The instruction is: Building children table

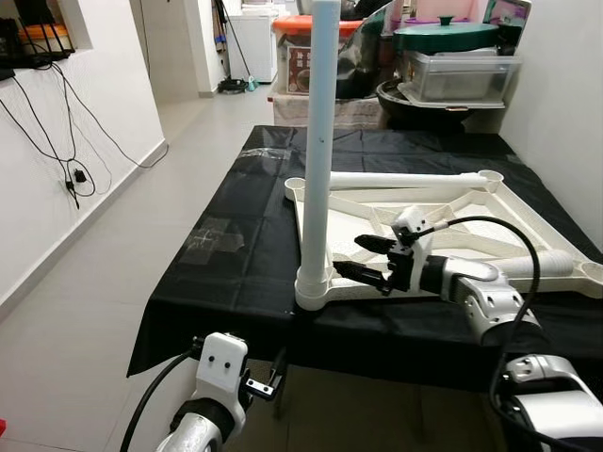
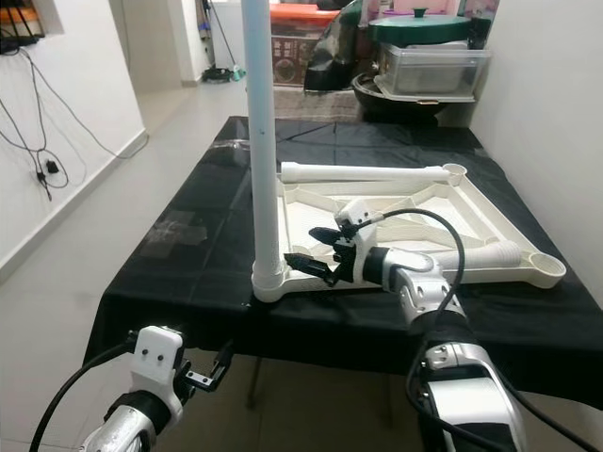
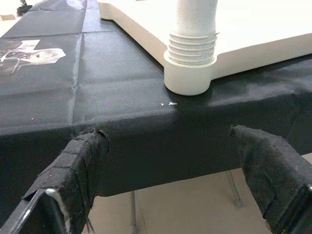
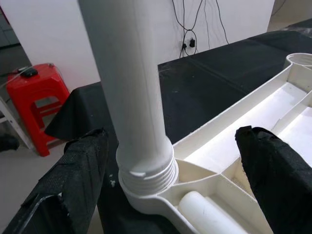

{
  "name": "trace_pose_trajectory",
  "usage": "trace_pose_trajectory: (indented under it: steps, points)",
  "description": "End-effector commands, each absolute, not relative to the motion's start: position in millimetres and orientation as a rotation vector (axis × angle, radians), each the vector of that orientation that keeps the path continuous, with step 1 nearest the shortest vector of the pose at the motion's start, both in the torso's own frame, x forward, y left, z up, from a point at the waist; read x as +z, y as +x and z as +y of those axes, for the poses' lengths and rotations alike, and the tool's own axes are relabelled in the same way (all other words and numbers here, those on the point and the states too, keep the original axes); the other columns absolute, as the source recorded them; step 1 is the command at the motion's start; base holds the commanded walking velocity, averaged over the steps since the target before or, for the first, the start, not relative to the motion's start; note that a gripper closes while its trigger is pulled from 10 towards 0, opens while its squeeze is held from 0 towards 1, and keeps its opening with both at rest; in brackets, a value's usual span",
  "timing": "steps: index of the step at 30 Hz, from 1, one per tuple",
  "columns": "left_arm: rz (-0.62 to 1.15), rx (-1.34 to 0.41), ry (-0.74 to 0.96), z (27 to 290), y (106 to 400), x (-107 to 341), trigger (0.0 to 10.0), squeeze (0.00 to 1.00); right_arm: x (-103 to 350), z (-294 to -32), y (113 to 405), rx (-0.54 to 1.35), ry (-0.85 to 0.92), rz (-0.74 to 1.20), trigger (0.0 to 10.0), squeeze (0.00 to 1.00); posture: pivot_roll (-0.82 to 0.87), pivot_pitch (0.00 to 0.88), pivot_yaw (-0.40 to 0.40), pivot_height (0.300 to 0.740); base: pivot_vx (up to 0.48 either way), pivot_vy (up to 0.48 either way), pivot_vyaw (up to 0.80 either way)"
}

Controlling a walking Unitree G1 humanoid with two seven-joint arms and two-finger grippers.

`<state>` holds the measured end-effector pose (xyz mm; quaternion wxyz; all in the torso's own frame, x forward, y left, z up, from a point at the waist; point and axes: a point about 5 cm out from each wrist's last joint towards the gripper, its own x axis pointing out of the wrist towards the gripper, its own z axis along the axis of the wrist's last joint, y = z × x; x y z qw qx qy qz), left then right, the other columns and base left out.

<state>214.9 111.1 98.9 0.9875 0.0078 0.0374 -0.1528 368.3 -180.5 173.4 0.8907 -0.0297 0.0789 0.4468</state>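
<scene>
Right gripper spread wide, hovering just beside the upright leg on the tabletop; left gripper open in front of the cloth edge.

I saw a smooth, faintly speckled white plastic leg threaded into the matt white plastic tabletop. The black table cover looked like woven, slightly sheeny cloth. Rough black fabric tape wrapped the right gripper fingers.
</scene>
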Motion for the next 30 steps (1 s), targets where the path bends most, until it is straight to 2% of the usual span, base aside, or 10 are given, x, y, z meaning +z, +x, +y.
trace_pose_trajectory:
  steps: [1,14,15,18,30]
  points:
    - [0.083,-0.319,0.033,110.4,214.5,99.4,10.0,0.00,177.9,-176.5,370.9,0.929,-0.054,0.138,10.0,0.00,0.05,0.000,-0.033,0.740,0.000,0.000,0.00]
    - [0.068,-0.323,0.053,109.1,215.3,101.6,10.0,0.00,180.1,-159.2,372.6,1.018,-0.040,0.126,10.0,0.00,0.05,0.000,-0.039,0.740,0.000,0.000,0.00]
    - [0.055,-0.318,0.065,109.0,215.2,103.1,10.0,0.00,180.9,-149.2,373.6,1.041,-0.036,0.118,10.0,0.00,0.06,0.000,-0.044,0.740,0.000,0.000,0.00]
    - [0.048,-0.314,0.070,108.9,215.2,103.8,10.0,0.00,182.5,-141.9,374.6,1.058,-0.034,0.110,10.0,0.00,0.06,0.000,-0.047,0.740,0.000,0.000,0.00]
    - [-0.018,-0.280,0.102,109.0,217.0,112.5,10.0,0.00,187.0,-127.8,380.0,1.047,-0.039,0.087,10.0,0.00,0.06,0.000,-0.053,0.740,0.000,0.000,0.00]
